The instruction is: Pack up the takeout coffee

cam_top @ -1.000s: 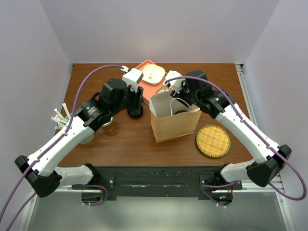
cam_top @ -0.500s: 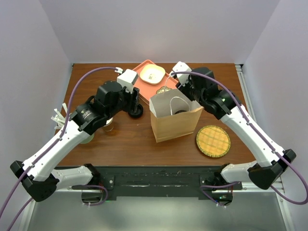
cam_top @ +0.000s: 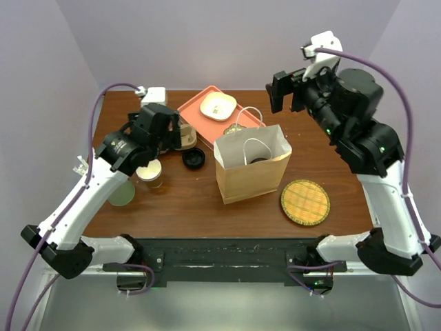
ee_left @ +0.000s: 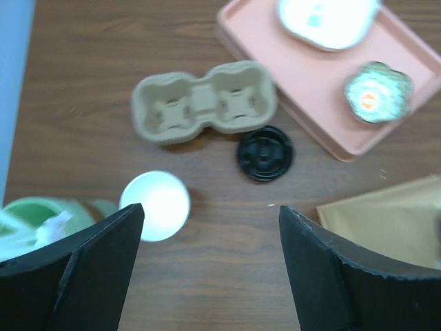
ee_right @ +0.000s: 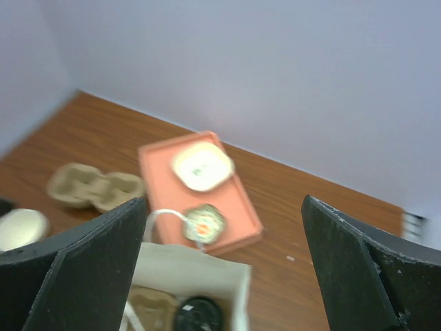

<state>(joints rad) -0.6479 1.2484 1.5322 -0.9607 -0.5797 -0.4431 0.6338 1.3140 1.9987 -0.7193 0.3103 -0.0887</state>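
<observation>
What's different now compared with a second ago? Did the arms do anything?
Both arms pulled back from the paper bag. The right gripper rose high and away, and the left gripper drew off leftward. Both sets of jaws now stand wide open, holding nothing. The bag, the lidded coffee inside it, the loose lid, the tray and the woven mat stayed put.
</observation>
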